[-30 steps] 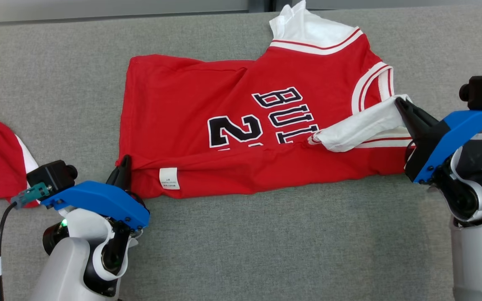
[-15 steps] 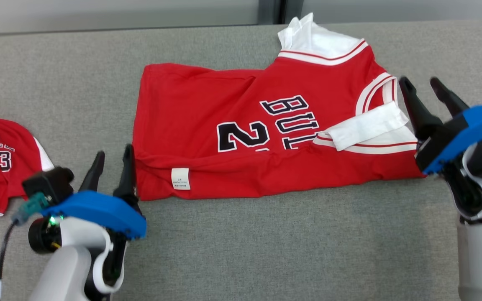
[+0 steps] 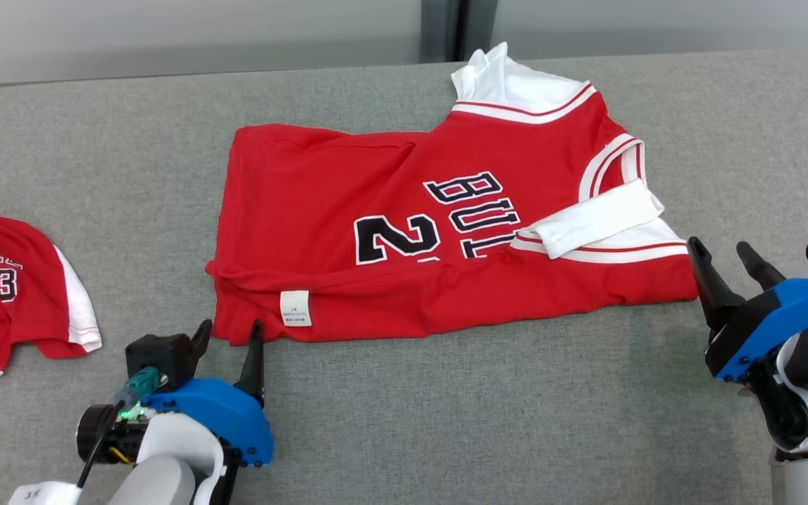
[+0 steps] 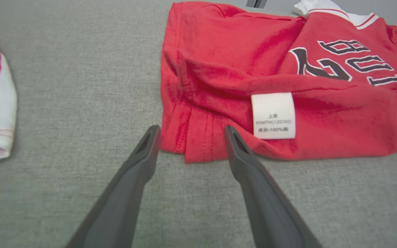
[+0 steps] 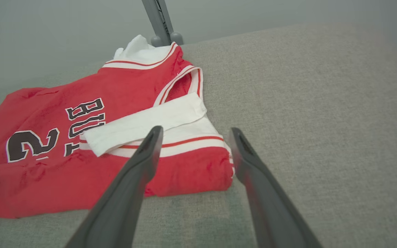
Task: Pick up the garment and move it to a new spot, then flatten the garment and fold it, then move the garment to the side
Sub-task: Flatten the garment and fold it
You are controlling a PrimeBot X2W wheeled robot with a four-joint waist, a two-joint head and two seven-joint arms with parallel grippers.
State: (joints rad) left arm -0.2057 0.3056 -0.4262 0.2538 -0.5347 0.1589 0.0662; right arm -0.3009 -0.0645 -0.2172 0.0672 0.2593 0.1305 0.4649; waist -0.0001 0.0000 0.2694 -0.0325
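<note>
Between left claw point(image 3: 231, 326) and right claw point(image 3: 717, 245) | folded garment point(image 3: 376, 182) | both spread

The red jersey point(image 3: 348, 210) with white trim and black lettering lies folded lengthwise on the grey fabric surface point(image 3: 446, 421), little white tag point(image 3: 295, 308) facing up.

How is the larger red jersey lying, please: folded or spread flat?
Folded: the larger red jersey has its near edge doubled over, half-hiding the number, and its inside label faces up.
</note>
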